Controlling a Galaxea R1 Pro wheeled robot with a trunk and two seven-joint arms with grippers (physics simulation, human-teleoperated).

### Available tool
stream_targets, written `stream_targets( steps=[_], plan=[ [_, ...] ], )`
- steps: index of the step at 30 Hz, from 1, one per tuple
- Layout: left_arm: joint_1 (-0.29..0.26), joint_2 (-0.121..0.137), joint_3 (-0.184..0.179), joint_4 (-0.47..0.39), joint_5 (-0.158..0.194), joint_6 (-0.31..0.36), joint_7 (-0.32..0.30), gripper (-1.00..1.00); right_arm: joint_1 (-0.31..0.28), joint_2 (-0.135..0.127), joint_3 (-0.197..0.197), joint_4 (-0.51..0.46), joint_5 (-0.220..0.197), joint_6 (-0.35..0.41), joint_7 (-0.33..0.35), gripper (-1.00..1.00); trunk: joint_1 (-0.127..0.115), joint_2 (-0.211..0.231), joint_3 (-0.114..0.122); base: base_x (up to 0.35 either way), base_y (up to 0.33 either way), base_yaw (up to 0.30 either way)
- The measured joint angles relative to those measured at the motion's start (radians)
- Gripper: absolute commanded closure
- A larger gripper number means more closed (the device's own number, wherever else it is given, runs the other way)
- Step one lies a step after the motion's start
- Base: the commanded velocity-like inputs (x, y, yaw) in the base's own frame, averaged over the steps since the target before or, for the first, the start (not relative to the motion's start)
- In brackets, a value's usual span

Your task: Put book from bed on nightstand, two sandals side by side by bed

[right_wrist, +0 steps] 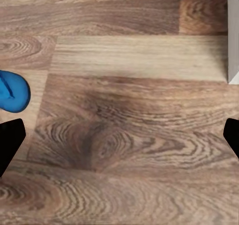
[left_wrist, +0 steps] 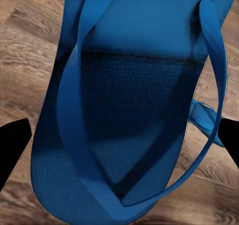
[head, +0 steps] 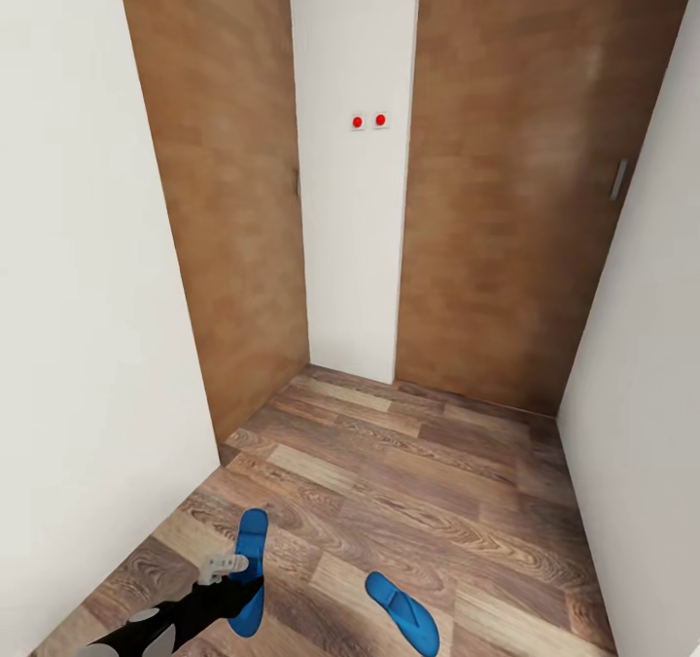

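Left gripper (head: 226, 567) sits low over the left sandal (head: 249, 570) at the near-left of the wood floor (head: 408, 482); in the left wrist view its two dark fingertips (left_wrist: 12, 145) stand spread at either side of the sole (left_wrist: 134, 130), though whether the pads touch the sole edges, or the jaws hold it, cannot be told. Right gripper (right_wrist: 119, 145) shows as two dark tips wide apart over bare planks, open and empty. Handling guess: the sandal is a thin flat flip-flop, probably light and flexible, foam-like, so a pinch across the sole edges may bend it and let it droop or slip; the thong strap (left_wrist: 74, 110) arches above the sole and looks like the easier hold, or else a grasp across the narrow waist of the sole. Right sandal (head: 402, 612) lies near-centre on the floor, well apart from the left one and angled differently, its near end cut by the frame edge; a sliver of it shows past the strap in the left wrist view. The left arm covers part of the left sandal in the head view, but its near end still shows. Farther back: two brown doors (head: 525, 200), white wall (head: 355, 249) between them with two red dots (head: 368, 121), purpose unclear.
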Motion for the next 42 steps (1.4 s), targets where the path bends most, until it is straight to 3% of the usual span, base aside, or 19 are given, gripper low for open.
stream_targets(
  steps=[42],
  plan=[
    [0.0,0.0,-0.002,0.0,-0.001,0.0,0.0,1.0,0.0,0.0,-0.001,-0.003,0.0,0.0,0.0,-1.0,0.0,0.0,0.0,0.0,0.0,0.288]
  ],
)
